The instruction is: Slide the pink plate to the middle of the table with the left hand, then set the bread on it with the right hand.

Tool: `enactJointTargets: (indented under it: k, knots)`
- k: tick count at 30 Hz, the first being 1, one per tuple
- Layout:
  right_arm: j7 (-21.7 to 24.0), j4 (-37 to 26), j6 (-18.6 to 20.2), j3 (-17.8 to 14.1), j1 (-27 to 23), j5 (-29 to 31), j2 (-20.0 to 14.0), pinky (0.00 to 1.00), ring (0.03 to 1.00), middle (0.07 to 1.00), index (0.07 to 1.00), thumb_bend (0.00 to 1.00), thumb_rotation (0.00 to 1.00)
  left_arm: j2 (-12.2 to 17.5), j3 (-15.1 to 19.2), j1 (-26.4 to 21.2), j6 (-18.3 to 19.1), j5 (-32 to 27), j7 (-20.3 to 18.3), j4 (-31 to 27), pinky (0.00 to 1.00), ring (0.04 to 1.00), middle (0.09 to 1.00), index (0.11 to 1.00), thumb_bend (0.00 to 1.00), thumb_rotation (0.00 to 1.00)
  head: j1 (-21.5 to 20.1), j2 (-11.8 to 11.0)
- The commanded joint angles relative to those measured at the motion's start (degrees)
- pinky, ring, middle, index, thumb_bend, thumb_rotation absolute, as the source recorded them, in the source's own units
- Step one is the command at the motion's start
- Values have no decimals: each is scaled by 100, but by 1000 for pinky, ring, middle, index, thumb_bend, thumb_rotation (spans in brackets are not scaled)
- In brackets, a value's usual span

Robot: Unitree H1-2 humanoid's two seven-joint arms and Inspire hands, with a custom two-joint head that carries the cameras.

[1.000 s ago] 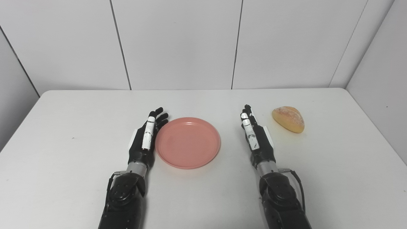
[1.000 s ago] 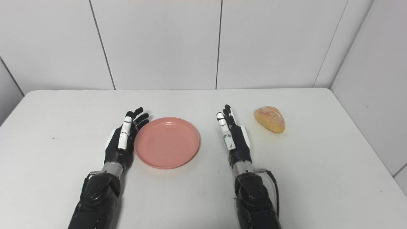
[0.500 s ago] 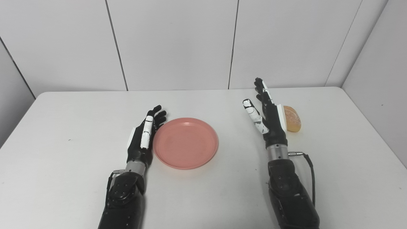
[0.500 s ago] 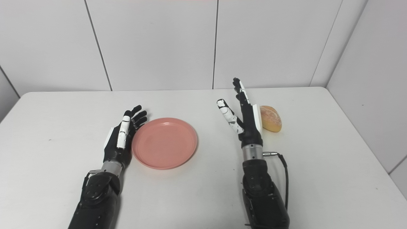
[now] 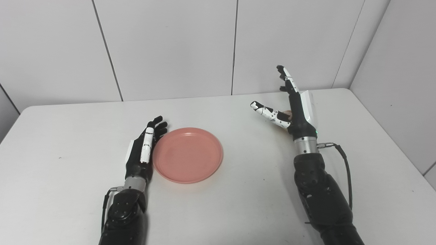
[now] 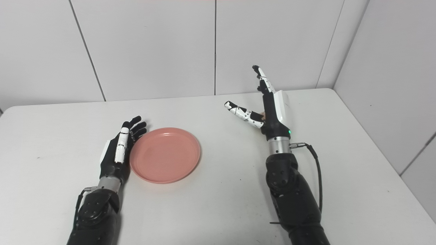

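A round pink plate (image 5: 187, 154) lies flat on the white table (image 5: 68, 112), a little left of centre. My left hand (image 5: 143, 149) rests open on its edge against the plate's left rim, fingers straight. My right hand (image 5: 294, 105) is raised above the table's right half, open, thumb spread to the left and fingers pointing up. It stands in front of the bread, of which only a small tan sliver (image 5: 288, 111) shows between thumb and palm; the same sliver (image 6: 262, 113) shows in the right eye view. The right hand holds nothing.
White wall panels close the back, and a wall runs along the table's right edge (image 5: 385, 126). A black cable (image 5: 344, 163) loops off the right wrist. Bare table surface stretches in front of the plate and between the two arms.
My right hand rose off the table and moved right and farther back, spreading its thumb, until it covered the bread. The camera turned right. The left hand and the plate stayed put.
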Motion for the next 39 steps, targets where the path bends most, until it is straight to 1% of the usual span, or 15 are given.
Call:
enactJointTargets:
  k: [1, 4, 9, 11, 16, 19, 23, 26, 27, 33, 37, 39]
  knots:
    - [-135, -22, 61, -13, -336, -64, -133, 778, 881, 908, 890, 687, 538, 216, 112, -45, -3, 31, 50, 93, 860, 855, 838, 828, 434, 1000, -77, -13]
    - [-179, 80, 166, 2, -375, -172, -206, 769, 878, 906, 890, 697, 545, 286, 96, -60, -30, 48, 0, 133, 853, 855, 839, 832, 446, 1000, -127, -15]
    - [-282, 231, 597, 88, -437, -586, -422, 750, 867, 900, 891, 718, 567, 336, 161, -127, -195, -82, -148, 309, 863, 864, 848, 843, 447, 1000, -163, -7]
    - [-285, 257, 693, 121, -448, -651, -489, 745, 861, 890, 886, 721, 542, 350, 167, -137, -204, -90, -172, 323, 872, 874, 859, 852, 437, 1000, -164, -2]
    - [-124, 323, 1150, 178, -480, -735, -654, 753, 862, 884, 873, 750, 541, 375, 202, -165, -253, -233, -309, 384, 896, 895, 880, 874, 429, 1000, -183, 5]
    - [-69, 408, 1292, 199, -491, -685, -707, 741, 843, 875, 860, 759, 479, 374, 231, -178, -279, -280, -336, 412, 901, 902, 888, 881, 440, 1000, -184, 12]
    - [-38, 535, 1416, 228, -507, -661, -759, 748, 848, 878, 862, 781, 456, 346, 289, -177, -239, -364, -350, 384, 903, 900, 887, 882, 442, 1000, -181, 19]
    - [-61, 614, 1476, 256, -512, -661, -796, 745, 841, 872, 861, 786, 411, 347, 293, -185, -285, -318, -337, 410, 897, 895, 881, 878, 436, 1000, -175, 24]
    - [-31, 637, 1513, 264, -512, -643, -808, 750, 844, 874, 866, 783, 393, 336, 299, -182, -247, -317, -329, 383, 897, 894, 880, 878, 434, 1000, -173, 27]
    - [166, 719, 1777, 382, -510, -682, -889, 769, 851, 878, 872, 782, 373, 340, 277, -162, -226, -274, -327, 324, 897, 895, 882, 878, 430, 1000, -171, 43]
    - [292, 758, 1978, 462, -520, -692, -932, 738, 826, 859, 858, 791, 351, 336, 289, -161, -203, -295, -333, 310, 898, 896, 882, 876, 435, 1000, -161, 54]
    - [292, 820, 2037, 499, -537, -714, -947, 714, 809, 846, 846, 794, 317, 327, 298, -164, -185, -310, -329, 302, 895, 896, 882, 876, 436, 1000, -156, 50]
